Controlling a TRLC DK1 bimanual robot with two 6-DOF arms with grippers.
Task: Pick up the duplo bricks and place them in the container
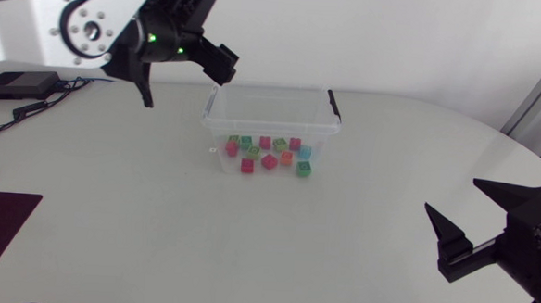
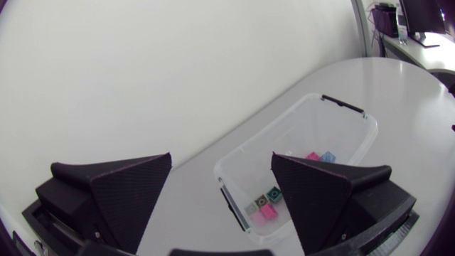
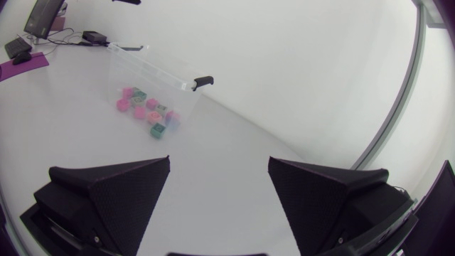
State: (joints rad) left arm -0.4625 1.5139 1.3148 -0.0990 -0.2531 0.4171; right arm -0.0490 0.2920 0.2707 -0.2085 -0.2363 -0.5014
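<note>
Left pincer: released, fingers wide, nothing between them. It hangs above the desk by the back left corner of the clear box.

Right pincer: also released and empty, low at the near right, well apart from the box.

Bricks: red, pink, green and blue, every one I can see lies loose on the box floor. The box stands upright mid-desk, with black handles at both ends.
</note>
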